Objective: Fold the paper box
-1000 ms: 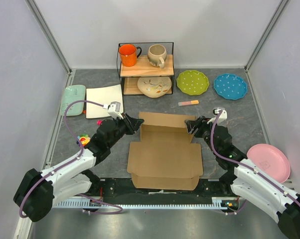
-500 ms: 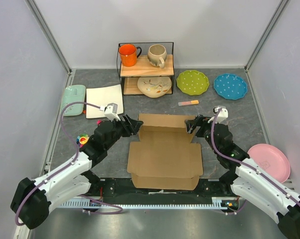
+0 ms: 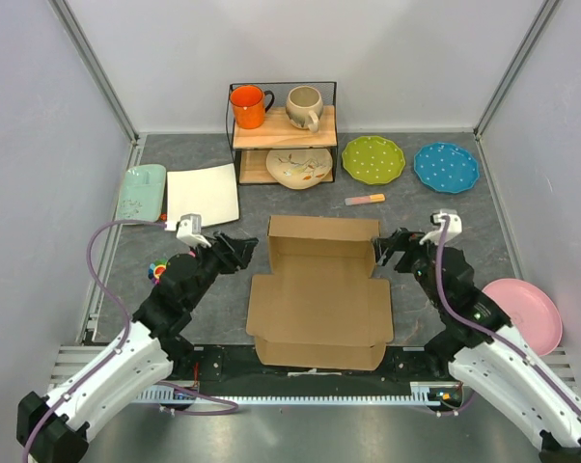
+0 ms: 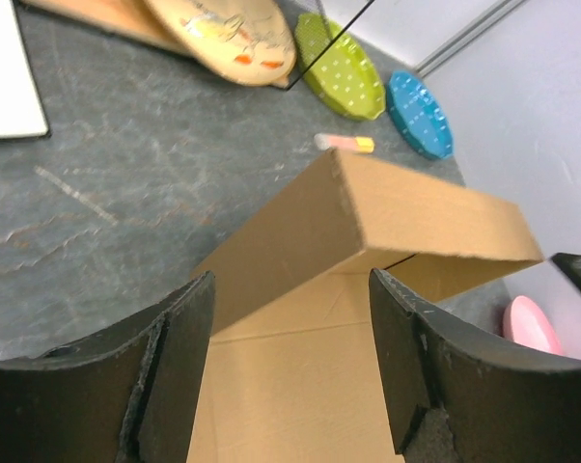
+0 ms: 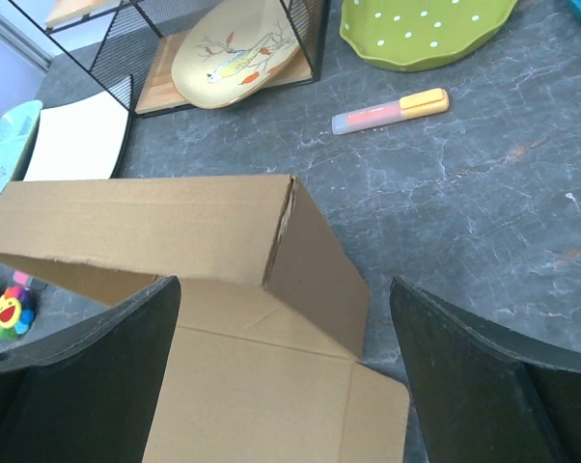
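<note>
The brown cardboard paper box (image 3: 318,307) lies in the middle of the table, its near panel flat and its far flaps (image 3: 321,231) folded upright with short side walls. It shows in the left wrist view (image 4: 368,231) and the right wrist view (image 5: 223,251). My left gripper (image 3: 244,247) is open and empty, just left of the raised far flap, not touching it. My right gripper (image 3: 391,243) is open and empty, just right of the flap's right end, apart from it.
A white square plate (image 3: 203,196) and a mint tray (image 3: 141,191) lie at the back left. A wire shelf (image 3: 283,130) holds mugs and a bowl. Green (image 3: 373,159) and blue (image 3: 446,167) plates, a marker (image 3: 365,200), a pink plate (image 3: 522,313) and a small toy (image 3: 158,272) lie around.
Both grippers have let go of the far flaps and drawn back outward. The far flap now stands more upright, with its side walls up.
</note>
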Available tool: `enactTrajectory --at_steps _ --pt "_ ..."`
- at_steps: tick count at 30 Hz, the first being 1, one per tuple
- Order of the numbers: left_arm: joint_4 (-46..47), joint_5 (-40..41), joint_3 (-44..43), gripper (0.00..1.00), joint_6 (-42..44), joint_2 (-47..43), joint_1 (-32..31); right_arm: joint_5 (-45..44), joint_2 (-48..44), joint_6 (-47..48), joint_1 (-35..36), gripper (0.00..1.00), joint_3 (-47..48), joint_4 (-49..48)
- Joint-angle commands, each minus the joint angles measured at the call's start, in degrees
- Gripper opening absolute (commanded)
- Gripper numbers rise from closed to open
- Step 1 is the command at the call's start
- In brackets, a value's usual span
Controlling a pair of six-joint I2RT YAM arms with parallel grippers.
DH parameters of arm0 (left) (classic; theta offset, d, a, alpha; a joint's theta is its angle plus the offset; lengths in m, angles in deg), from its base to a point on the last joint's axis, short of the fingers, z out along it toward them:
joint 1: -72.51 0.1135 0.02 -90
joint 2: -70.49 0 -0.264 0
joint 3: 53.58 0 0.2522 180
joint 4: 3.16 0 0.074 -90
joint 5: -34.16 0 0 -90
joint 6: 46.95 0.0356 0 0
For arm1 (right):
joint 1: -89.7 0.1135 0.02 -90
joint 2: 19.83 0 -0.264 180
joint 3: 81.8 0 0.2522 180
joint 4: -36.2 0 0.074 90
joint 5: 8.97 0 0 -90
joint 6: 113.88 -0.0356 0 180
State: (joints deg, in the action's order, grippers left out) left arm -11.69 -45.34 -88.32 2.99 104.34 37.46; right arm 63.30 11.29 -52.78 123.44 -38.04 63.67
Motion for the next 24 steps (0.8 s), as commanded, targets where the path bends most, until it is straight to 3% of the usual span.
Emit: enactTrajectory --at_steps 1,5,9,17,20,24 --pt "0.82 1.98 7.32 0.69 -1.16 -3.52 0.07 1.38 -6.23 -0.18 0.97 0.97 -1.87 6.5" --pt "6.53 0.31 12.09 0.66 -3.28 -4.14 -1.16 0.69 -0.99 -1.15 2.12 0.96 -1.35 6.76" --pt "11.72 2.85 14.29 0.65 0.14 -2.92 -4.94 -0.27 2.63 -2.11 3.0 0.95 -3.27 5.54" --pt "19.72 7.69 12.1 0.65 5.41 6.31 -9.33 -7.66 12.03 -2.56 3.18 0.91 -2.58 1.58" --pt "17.89 9.53 9.2 0.65 5.6 7.9 -10.56 -7.49 11.44 -2.3 3.79 0.89 -1.27 1.14" --pt "8.5 12.69 6.48 0.65 3.14 2.82 -10.66 -14.23 4.67 4.98 11.32 0.86 4.52 5.34"
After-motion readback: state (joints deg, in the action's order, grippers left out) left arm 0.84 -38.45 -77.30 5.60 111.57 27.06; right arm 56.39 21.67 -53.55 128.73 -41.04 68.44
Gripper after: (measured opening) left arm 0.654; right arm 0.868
